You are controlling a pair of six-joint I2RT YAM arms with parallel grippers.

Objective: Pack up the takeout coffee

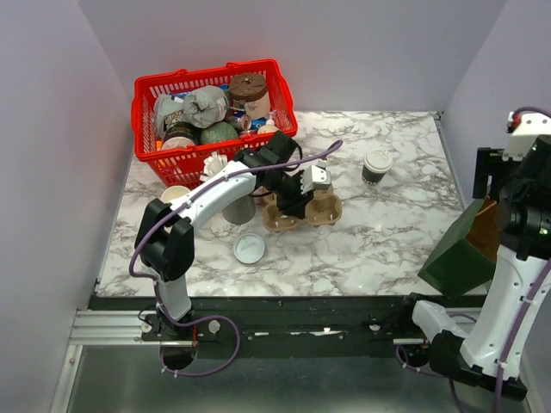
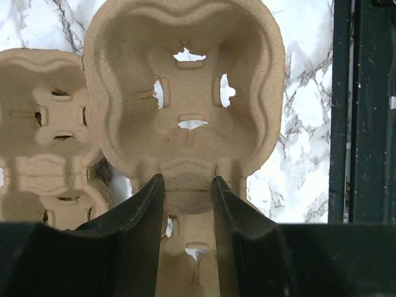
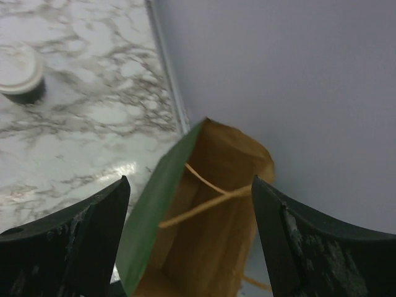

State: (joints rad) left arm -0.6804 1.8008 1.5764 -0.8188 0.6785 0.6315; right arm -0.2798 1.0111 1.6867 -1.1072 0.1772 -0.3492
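Takeout coffee (image 1: 377, 165): stood upright with its lid on, alone on the marble worktop (image 1: 387, 232) in the upper right of the top view, touched by neither arm and not yet packed.
Left fingers (image 2: 143, 207): were closed on a wall of the cardboard cup carrier (image 2: 185, 93), one finger on each side of the ridge between two wells. That pinch looked meant to hold or lift the carrier by its edge and leave the wells free.
Carrier wells: the one facing the left wrist camera was empty, so no cup had gone in there.
Second carrier (image 2: 37, 136): lay just beside the gripped one, at the left of the left wrist view, also empty as far as shown.
Right fingers (image 3: 80, 235): were spread wide and held nothing, hanging above the mouth of the green paper bag (image 3: 204, 235).
Bag: leaned at the right edge of the worktop, mouth open and twine handles slack inside, probably placed to receive the loaded carrier.
Loose lid (image 1: 249, 248): lay flat at lower centre, apart from the coffee.
Progress: early, I judged, as the coffee was well apart from both carrier and bag.
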